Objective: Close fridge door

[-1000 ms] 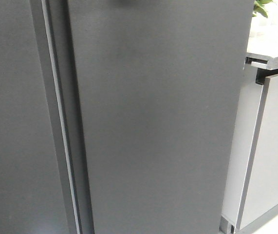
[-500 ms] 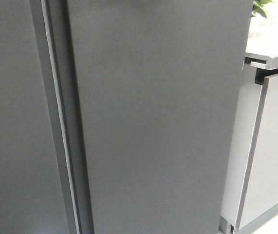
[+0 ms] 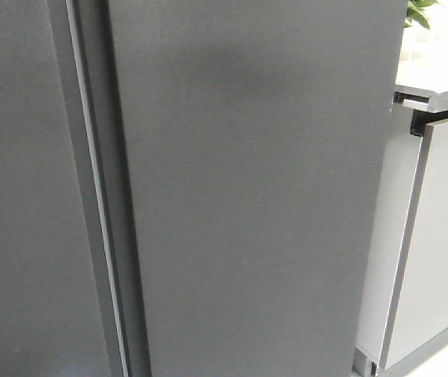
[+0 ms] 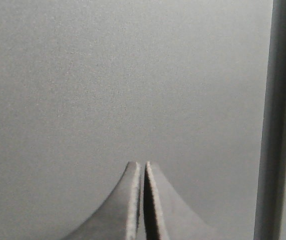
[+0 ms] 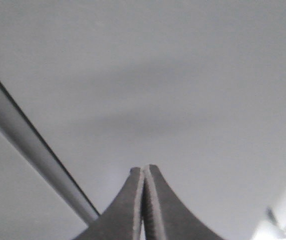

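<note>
Door panel (image 3: 255, 188) across the centre and right of the front view: tall, flat, matte dark grey, plain, no handle or bins visible from this side. Bounded on its left by a vertical seam with a pale strip (image 3: 94, 188), and beyond that by the matching plain dark grey fridge panel (image 3: 20, 188) along the left edge of the frame. Bounded on its right by pale grey glossy cabinet fronts (image 3: 443, 251) under a light countertop (image 3: 439, 78) in the upper right, green leaves (image 3: 421, 12) just at the top corner. Faint soft shadow in the upper middle of the door. Appears nearly flush or flush with its neighbour, judging by the narrow seam; full latching impossible to confirm.

Left gripper (image 4: 143, 167) pressed shut, fingertips together, nothing between them, pointed straight at a grey matte surface filling the left wrist view, a darker vertical seam at the right edge. Right gripper (image 5: 144, 172) likewise fully closed and empty, aimed at a grey panel, a pale diagonal strip in the lower left of its view. Closed tips probably meant as blunt pushers against a flat face with nothing to grasp. Actual contact with the door not discernible. Neither arm visible in the front view.
</note>
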You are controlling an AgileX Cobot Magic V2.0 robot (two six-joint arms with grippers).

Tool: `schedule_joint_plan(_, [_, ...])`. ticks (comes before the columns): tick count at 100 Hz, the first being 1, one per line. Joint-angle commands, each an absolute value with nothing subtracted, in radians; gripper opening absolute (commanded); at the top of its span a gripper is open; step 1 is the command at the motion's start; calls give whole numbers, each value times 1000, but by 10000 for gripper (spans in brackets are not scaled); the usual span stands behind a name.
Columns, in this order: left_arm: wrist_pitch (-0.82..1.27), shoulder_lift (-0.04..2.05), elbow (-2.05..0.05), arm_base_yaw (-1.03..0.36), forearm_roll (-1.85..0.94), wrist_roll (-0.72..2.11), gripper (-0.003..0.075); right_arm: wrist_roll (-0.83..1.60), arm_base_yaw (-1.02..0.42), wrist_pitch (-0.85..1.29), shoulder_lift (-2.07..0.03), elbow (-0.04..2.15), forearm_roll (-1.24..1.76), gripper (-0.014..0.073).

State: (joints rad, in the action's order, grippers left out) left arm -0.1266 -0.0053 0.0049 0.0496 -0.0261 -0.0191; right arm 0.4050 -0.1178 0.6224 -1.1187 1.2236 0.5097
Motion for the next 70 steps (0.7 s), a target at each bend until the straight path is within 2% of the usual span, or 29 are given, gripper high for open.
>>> schedule_joint_plan(1, [-200, -26, 40, 48, -30, -23, -20, 405, -94, 523, -1009, 1154, 525, -46])
schedule_joint_plan(36, [-200, -26, 40, 48, -30, -23, -20, 405, -91, 409, -620, 778, 517, -46])
schedule_joint_plan(70, [-200, -26, 40, 48, -30, -23, -20, 405, -91, 380, -341, 564, 538, -46])
